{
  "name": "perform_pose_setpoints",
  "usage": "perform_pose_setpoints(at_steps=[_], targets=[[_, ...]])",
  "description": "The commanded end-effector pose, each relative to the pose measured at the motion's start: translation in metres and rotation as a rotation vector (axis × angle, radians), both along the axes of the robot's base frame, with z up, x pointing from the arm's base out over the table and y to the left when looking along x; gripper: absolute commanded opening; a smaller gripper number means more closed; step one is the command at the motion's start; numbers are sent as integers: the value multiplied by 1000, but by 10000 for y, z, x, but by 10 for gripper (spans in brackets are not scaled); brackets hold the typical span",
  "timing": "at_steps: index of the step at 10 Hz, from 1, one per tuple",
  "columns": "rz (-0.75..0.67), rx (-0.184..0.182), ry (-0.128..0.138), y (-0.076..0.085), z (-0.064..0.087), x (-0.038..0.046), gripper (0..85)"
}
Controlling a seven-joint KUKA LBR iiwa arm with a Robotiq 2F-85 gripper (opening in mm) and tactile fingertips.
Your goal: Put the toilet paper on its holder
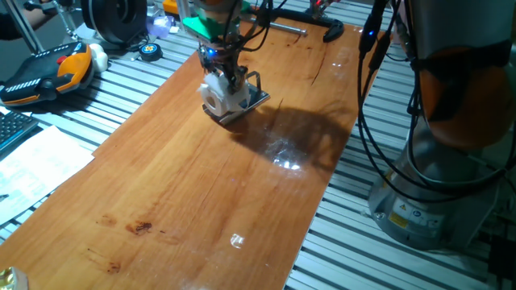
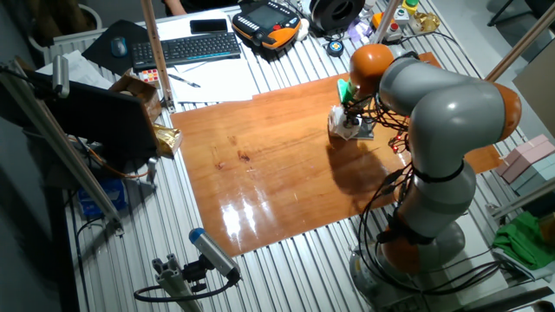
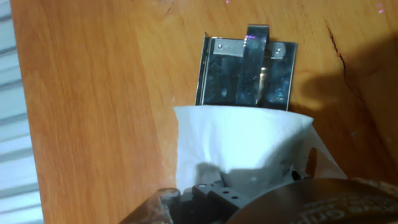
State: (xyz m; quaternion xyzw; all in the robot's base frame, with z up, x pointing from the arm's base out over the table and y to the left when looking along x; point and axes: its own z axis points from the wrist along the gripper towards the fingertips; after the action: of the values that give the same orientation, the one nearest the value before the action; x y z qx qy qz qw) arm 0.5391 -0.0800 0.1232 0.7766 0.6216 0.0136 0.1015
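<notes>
The white toilet paper (image 1: 216, 97) is held low over the wooden table (image 1: 201, 185), right over the holder. My gripper (image 1: 226, 74) comes down from above and is shut on the roll. The holder (image 1: 256, 97) is a flat dark grey metal plate with a thin raised bar, lying under the roll. In the hand view the toilet paper (image 3: 242, 140) fills the lower middle and covers the near edge of the holder (image 3: 245, 74); my fingertips show below the paper. In the other fixed view the roll (image 2: 343, 126) and the holder (image 2: 365, 132) sit under the arm's wrist.
A black clamp (image 1: 333, 32) lies at the table's far end. An orange and black teach pendant (image 1: 48, 72) and a small round tape (image 1: 149, 50) lie to the left, off the board. The robot base (image 1: 427, 185) stands at the right. A keyboard (image 2: 186, 48) lies beyond the board.
</notes>
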Motion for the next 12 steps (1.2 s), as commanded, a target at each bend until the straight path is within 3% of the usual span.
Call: perform_pose_setpoints(at_steps=[1, 2, 5, 8, 11, 12], targets=[[-11, -4, 4, 0, -1, 1, 7], [-4, 4, 9, -14, 1, -3, 7], [68, 38, -1, -314, -17, -68, 7], [91, 35, -17, -552, 4, -109, 7], [127, 52, -30, -627, -35, -169, 23], [137, 51, -29, -647, -54, -169, 90]])
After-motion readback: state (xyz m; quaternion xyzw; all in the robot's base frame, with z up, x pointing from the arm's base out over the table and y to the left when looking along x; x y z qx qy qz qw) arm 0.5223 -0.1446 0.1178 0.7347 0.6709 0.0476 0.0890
